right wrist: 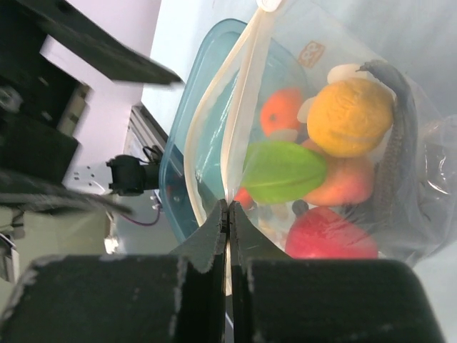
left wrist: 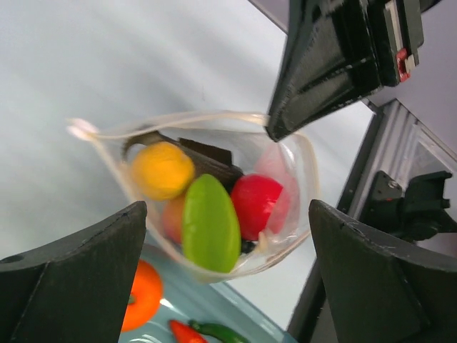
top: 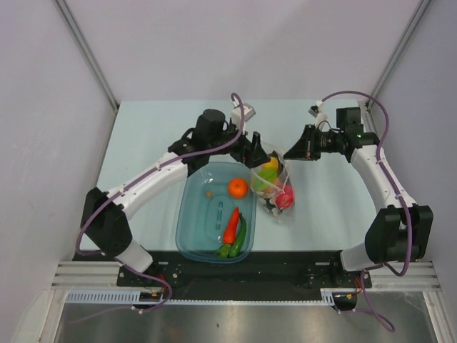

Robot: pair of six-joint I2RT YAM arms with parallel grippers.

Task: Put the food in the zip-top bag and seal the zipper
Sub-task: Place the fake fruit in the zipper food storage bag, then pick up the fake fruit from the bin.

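zip-top bag (top: 273, 187) on a pale mint table (top: 143, 136), just beside the right rim of a translucent teal tub (top: 189, 221), between the two grippers. smooth matt tabletop, boxed in by plain white walls (top: 43, 107) on three sides, a metal rail (top: 86, 273) and a black mounting plate (top: 250, 275) along the near edge. inside the bag: yellow lemon (left wrist: 163, 170), green starfruit (left wrist: 209, 223), red round fruit (left wrist: 255, 206), peach (right wrist: 343, 182), and grey fish (right wrist: 396, 157) curved along one side. in the tub: orange (top: 238, 187), red pepper (top: 231, 226), green pepper (top: 241, 234). zipper (right wrist: 245, 78) parted, two pale strips spread apart along the mouth. right gripper (right wrist: 228, 214) pinched tight on the zipper strip at one end of the mouth, no gap between the fingers. left gripper (top: 255, 152) spread wide over the bag, fingers (left wrist: 78, 279) well apart on either side, gripping nothing. hard to make out: small dark piece (left wrist: 248, 246) low in the bag beside the red round fruit, too covered to name; peach half hidden behind starfruit and lemon; bag outline faint from above against the table; left arm (right wrist: 107, 61) blurred and cut off at the edge of the right wrist view; peppers cropped at the bottom of the left wrist view. cannot tell: bag bottom resting on the table or hanging clear of it.
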